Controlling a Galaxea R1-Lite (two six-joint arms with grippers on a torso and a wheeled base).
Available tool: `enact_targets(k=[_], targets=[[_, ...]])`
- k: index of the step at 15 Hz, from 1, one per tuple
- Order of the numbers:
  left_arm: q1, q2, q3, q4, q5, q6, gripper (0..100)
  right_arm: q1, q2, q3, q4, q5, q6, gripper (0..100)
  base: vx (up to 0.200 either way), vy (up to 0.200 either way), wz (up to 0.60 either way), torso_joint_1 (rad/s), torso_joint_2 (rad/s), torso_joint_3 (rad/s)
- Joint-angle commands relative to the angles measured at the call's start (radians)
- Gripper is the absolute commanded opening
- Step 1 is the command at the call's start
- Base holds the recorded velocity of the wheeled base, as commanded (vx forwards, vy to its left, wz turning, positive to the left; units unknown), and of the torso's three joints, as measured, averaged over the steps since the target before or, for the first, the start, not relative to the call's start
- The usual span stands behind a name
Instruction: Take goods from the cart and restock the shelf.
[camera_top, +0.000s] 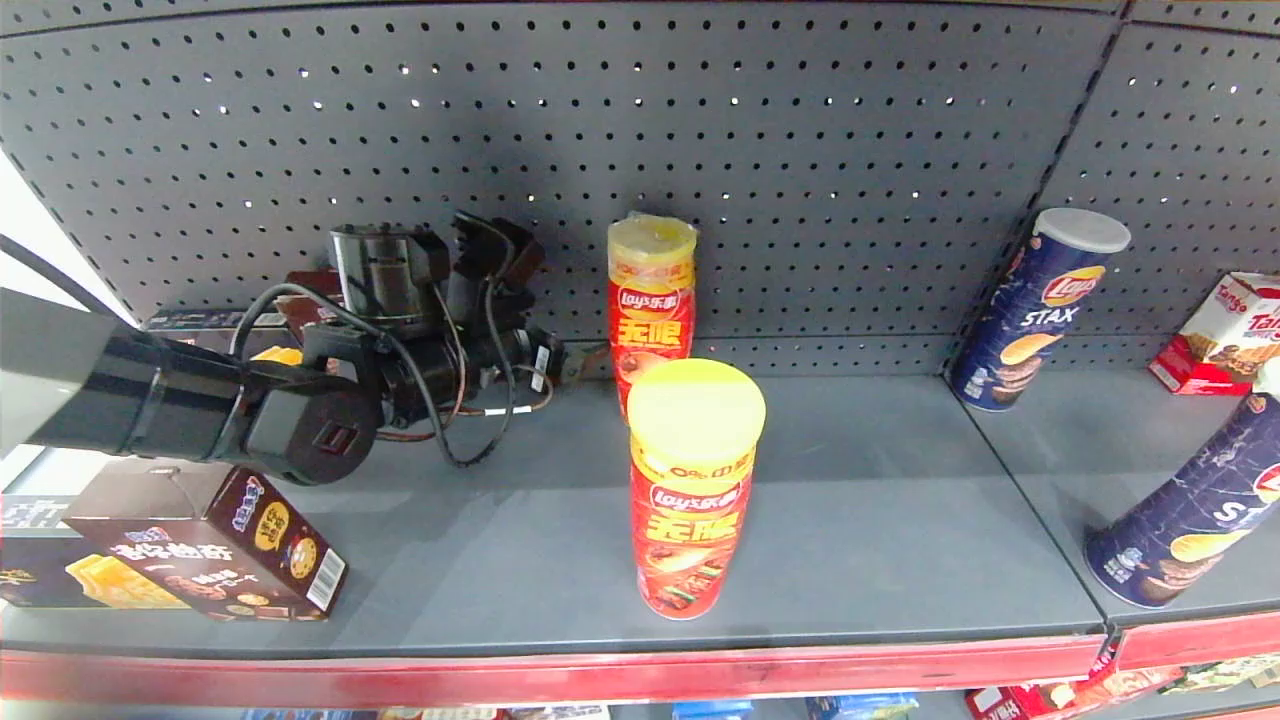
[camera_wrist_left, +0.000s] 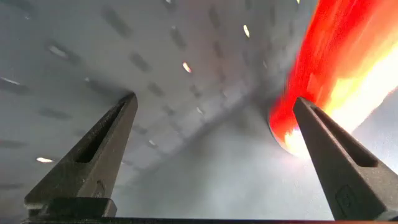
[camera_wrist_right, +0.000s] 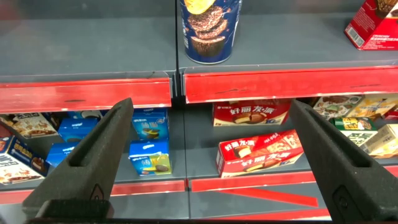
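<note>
**On the grey shelf: stock and grippers, itemised**

On the grey shelf (camera_top: 880, 520), backed by a pegboard panel (camera_top: 700, 130), the following stand or lie.

- Front red chip can (camera_top: 690, 500): upright, yellow lid, near the shelf's front edge, about centre.
- Rear red chip can (camera_top: 652, 300): upright at 12 o'clock from the front can, close to the panel.
- Left gripper (camera_wrist_left: 214, 99): at 9 o'clock from the rear red chip can, low over the shelf at the back. Its fingers are spread wide and hold nothing; the can's base sits just beside one fingertip, outside the gap.
- Brown biscuit box (camera_top: 215, 540): at 8 o'clock, lying at the front edge under the left arm.
- First blue chip can (camera_top: 1035, 310): at 3 o'clock, leaning, grey lid, by the panel.
- Second blue chip can (camera_top: 1190, 510): at 4 o'clock, tilted more steeply.
- Red wafer box (camera_top: 1215, 335): far out at 3 o'clock, at the back.
- Right gripper (camera_wrist_right: 211, 104): released and empty, held out in front of the lower shelves, where a red carton (camera_wrist_right: 261, 152) and blue packets (camera_wrist_right: 149, 143) sit.
</note>
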Motion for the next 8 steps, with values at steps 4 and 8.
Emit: enact_targets(k=[4, 8], targets=[[-0.027, -0.128, -0.054, 0.007, 0.08, 0.002, 100, 0.0, 0.001, 0.0, 0.0, 0.0, 0.0, 100, 0.0, 0.0, 0.0, 0.0, 0.0, 0.0], [-0.021, -0.226, -0.037, 0.008, 0.126, 0.004, 100, 0.0, 0.001, 0.0, 0.0, -0.001, 0.0, 100, 0.0, 0.0, 0.0, 0.0, 0.0, 0.0]])
